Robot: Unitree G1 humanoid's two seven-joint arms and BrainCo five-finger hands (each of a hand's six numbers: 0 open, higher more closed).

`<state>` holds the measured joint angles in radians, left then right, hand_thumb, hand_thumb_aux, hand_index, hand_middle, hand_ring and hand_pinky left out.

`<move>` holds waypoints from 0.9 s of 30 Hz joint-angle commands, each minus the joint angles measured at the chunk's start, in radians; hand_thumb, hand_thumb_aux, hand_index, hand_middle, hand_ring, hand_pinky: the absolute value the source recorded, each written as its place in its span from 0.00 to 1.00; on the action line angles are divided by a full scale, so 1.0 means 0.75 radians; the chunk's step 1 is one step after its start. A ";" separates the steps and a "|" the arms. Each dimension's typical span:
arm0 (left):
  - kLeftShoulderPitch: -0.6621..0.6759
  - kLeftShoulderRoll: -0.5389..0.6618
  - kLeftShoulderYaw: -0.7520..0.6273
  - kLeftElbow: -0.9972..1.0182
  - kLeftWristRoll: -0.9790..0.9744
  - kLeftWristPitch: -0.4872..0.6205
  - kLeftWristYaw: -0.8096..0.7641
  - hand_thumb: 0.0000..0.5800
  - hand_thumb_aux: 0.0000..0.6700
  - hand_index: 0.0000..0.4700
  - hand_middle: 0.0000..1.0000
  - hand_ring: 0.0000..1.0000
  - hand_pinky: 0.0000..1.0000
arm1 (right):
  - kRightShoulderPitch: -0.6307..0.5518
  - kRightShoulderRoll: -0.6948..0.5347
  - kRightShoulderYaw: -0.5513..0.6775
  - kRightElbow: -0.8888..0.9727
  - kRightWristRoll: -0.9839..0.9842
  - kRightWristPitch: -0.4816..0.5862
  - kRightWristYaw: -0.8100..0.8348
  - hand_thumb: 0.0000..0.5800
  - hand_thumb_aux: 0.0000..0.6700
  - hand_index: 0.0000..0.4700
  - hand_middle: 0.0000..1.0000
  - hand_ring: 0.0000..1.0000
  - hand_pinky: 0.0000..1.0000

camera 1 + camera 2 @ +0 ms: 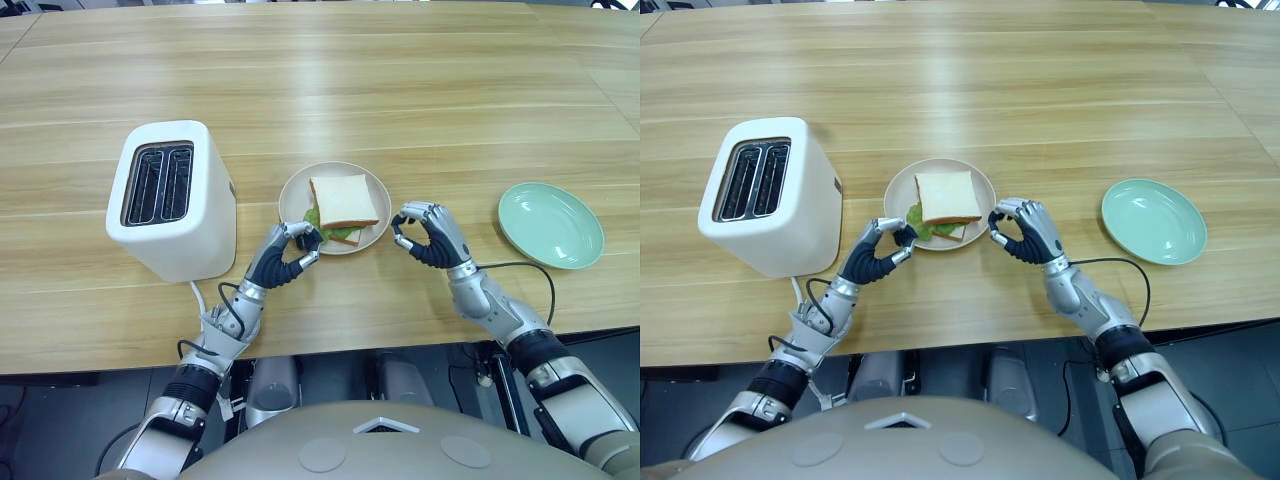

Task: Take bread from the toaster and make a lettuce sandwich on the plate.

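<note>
- Wooden desk (pixel 400 100): everything sits along its front edge, and the planks run left to right.
- White toaster (pixel 170 200): front-left part of the desk, upright, two slots facing up. Its white cord (pixel 197 295) drops over the front edge.
- Green plate (pixel 551 224): front-right, well apart from the rest, close to the right edge.
- Cream plate (pixel 295 190): front-middle, just right of the toaster and not touching it.
- Left hand (pixel 285 258): at the cream plate's front-left rim, fingers clenched into a ring, with nothing in the grip. Fingertips are well above the rim, not touching it.
- Right hand (pixel 432 235): just off the cream plate's right rim, also clenched into a ring around nothing, held well above the plate's height.
- Sandwich (pixel 343 199): on the cream plate, top slice lying flat and a second slice showing under its front-right corner.
- Lettuce (pixel 920 222): between the slices, sticking out on the front-left side towards the left hand.
- Black cable (pixel 520 265): loops on the desk beside the right forearm, between the hand and the green plate.
</note>
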<state>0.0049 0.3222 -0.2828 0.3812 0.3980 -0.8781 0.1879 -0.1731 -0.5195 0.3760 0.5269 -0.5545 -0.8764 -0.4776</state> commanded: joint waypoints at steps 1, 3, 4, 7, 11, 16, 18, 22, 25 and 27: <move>0.038 0.056 -0.059 0.006 0.051 -0.036 -0.114 1.00 1.00 0.98 1.00 1.00 1.00 | 0.063 -0.026 0.048 -0.045 0.131 -0.068 0.264 1.00 1.00 0.98 1.00 1.00 1.00; 0.026 0.070 -0.083 0.050 0.088 -0.019 -0.147 1.00 1.00 0.98 1.00 1.00 1.00 | 0.071 -0.010 0.064 -0.016 0.129 -0.069 0.343 1.00 1.00 0.98 1.00 1.00 1.00; 0.014 0.075 -0.088 0.072 0.118 -0.005 -0.145 1.00 1.00 0.98 1.00 1.00 1.00 | 0.066 0.002 0.068 0.001 0.109 -0.057 0.364 1.00 1.00 0.98 1.00 1.00 1.00; -0.057 0.072 -0.081 0.162 0.210 0.051 -0.087 1.00 1.00 0.98 1.00 1.00 1.00 | 0.018 0.049 0.070 0.088 0.030 -0.015 0.363 1.00 1.00 0.98 1.00 1.00 1.00; -0.156 0.047 -0.087 0.258 0.277 0.099 -0.025 1.00 1.00 0.98 1.00 1.00 1.00 | -0.084 0.098 0.091 0.234 -0.120 0.051 0.282 1.00 1.00 0.98 1.00 1.00 1.00; -0.316 -0.002 -0.131 0.452 0.374 0.151 0.088 1.00 1.00 0.98 1.00 1.00 1.00 | -0.228 0.158 0.152 0.419 -0.275 0.109 0.142 1.00 1.00 0.98 1.00 1.00 1.00; -0.388 -0.016 -0.146 0.537 0.390 0.176 0.115 1.00 1.00 0.98 1.00 1.00 1.00 | -0.291 0.184 0.172 0.514 -0.301 0.120 0.101 1.00 1.00 0.98 1.00 1.00 1.00; -0.500 -0.030 -0.170 0.691 0.414 0.195 0.183 1.00 1.00 0.98 1.00 1.00 1.00 | -0.401 0.227 0.211 0.684 -0.341 0.150 0.023 1.00 1.00 0.98 1.00 1.00 1.00; -0.581 -0.047 -0.179 0.821 0.417 0.205 0.241 1.00 1.00 0.98 1.00 1.00 1.00 | -0.485 0.266 0.230 0.802 -0.350 0.183 -0.028 1.00 1.00 0.98 1.00 1.00 1.00; -0.654 -0.069 -0.179 0.925 0.406 0.218 0.278 1.00 1.00 0.98 1.00 1.00 1.00 | -0.553 0.301 0.231 0.888 -0.344 0.229 -0.052 1.00 1.00 0.98 1.00 1.00 1.00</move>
<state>-0.4472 0.2829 -0.4089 0.9967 0.6993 -0.7320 0.3698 -0.5495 -0.3083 0.5427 1.1336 -0.8122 -0.7403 -0.4964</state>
